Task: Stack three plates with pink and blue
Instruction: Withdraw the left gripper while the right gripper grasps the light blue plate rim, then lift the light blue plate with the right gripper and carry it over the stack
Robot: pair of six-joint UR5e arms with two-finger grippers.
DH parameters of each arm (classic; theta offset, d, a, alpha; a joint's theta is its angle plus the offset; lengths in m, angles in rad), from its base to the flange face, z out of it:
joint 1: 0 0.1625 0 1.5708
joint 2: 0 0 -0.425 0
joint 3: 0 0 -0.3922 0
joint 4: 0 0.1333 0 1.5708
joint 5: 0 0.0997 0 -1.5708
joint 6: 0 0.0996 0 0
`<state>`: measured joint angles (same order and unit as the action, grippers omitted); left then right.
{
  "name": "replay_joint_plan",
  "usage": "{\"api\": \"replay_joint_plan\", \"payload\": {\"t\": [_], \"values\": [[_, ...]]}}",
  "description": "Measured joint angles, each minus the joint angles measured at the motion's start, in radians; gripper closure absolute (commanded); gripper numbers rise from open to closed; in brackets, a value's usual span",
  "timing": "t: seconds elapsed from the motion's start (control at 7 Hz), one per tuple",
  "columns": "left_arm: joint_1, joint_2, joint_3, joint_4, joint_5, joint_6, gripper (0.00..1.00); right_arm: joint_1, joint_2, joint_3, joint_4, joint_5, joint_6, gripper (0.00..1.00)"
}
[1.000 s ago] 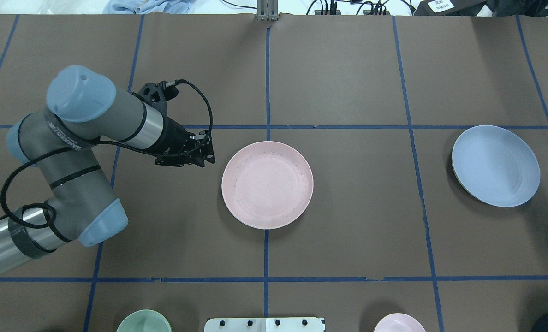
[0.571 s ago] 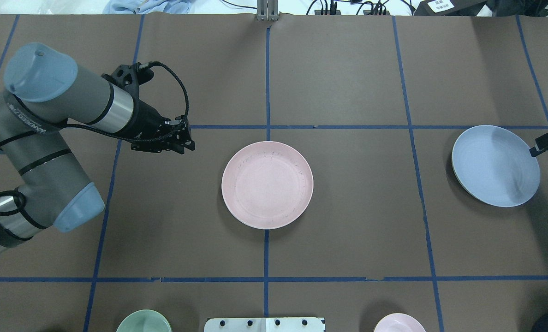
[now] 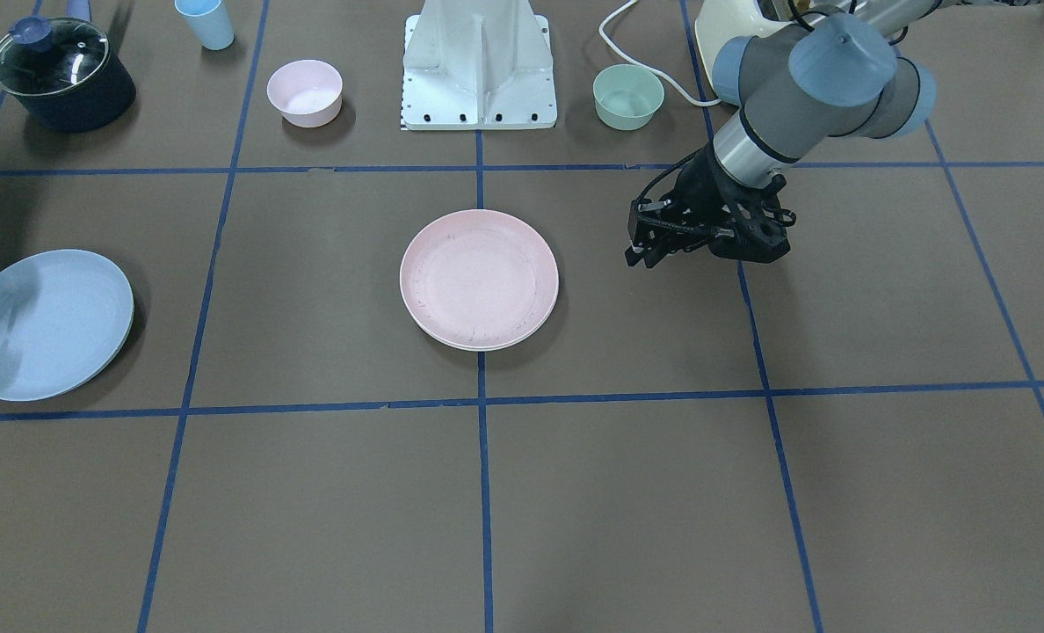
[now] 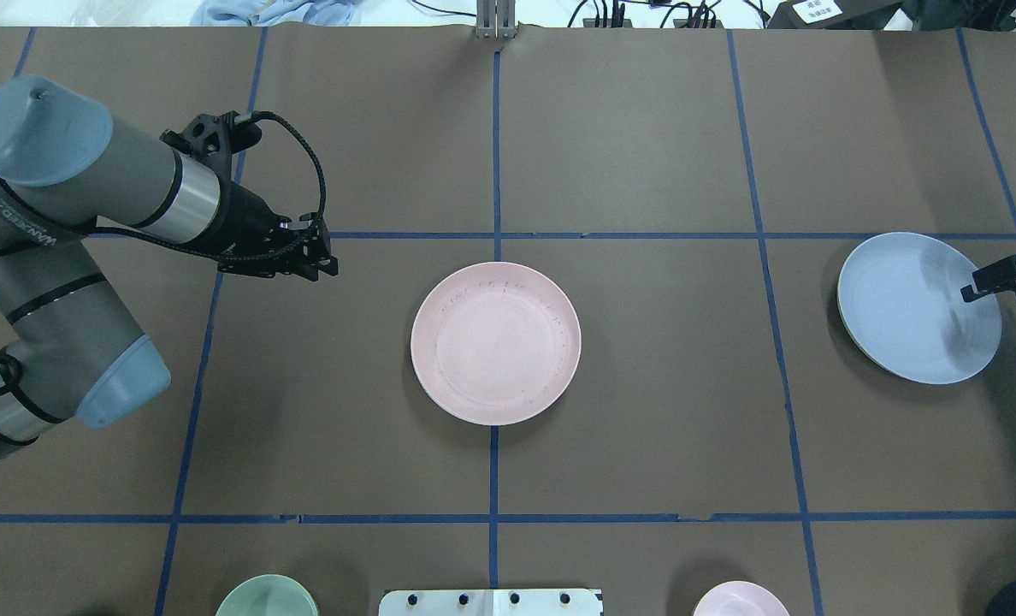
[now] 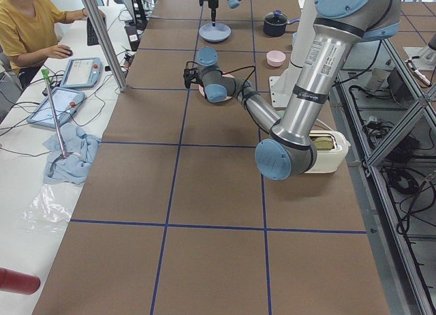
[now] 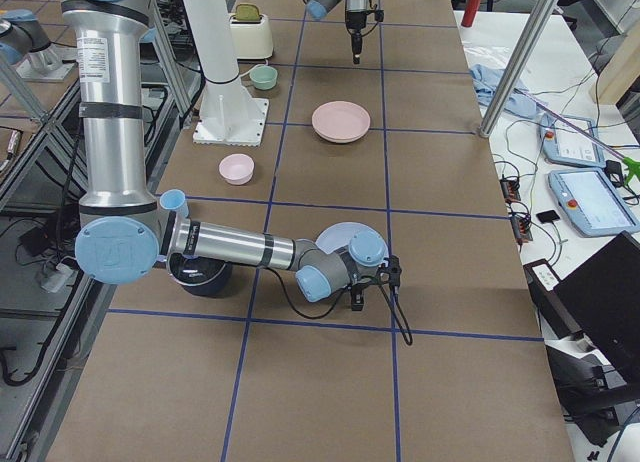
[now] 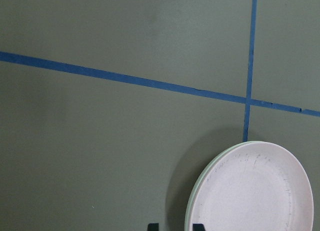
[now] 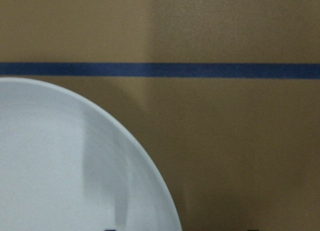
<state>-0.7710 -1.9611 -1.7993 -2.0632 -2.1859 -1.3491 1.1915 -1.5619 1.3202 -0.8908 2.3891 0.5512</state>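
Two down, one to go, by our reckoning: the pink plate (image 4: pixel 495 342) sits on the pale green plate (image 3: pixel 480 347), whose rim peeks out beneath it. The blue plate (image 4: pixel 910 308) lies well apart from the pink plate, toward the robot's right. The right gripper (image 4: pixel 997 281) hangs at the blue plate's edge farthest from the pink plate, jaws wide, rim between them, not yet pinched. The left gripper (image 4: pixel 324 261) hovers near the pink plate's other side, narrowly parted, empty.

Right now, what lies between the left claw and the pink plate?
Nothing. In the overhead view only bare brown table cover separates the left claw from the pink plate. The front-facing view agrees.
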Motion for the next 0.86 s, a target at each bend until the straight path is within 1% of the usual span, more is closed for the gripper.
{"api": "replay_joint_plan", "payload": {"t": [0.57, 0.86], "values": [[-0.001, 0.002, -0.006, 0.0, 0.0, -0.001, 0.64, -0.008, 0.018, 0.018, 0.003, 0.013, 0.028, 1.0], [-0.001, 0.005, -0.019, 0.0, 0.0, -0.001, 0.64, -0.004, 0.014, 0.073, 0.003, 0.074, 0.06, 1.0]]}}
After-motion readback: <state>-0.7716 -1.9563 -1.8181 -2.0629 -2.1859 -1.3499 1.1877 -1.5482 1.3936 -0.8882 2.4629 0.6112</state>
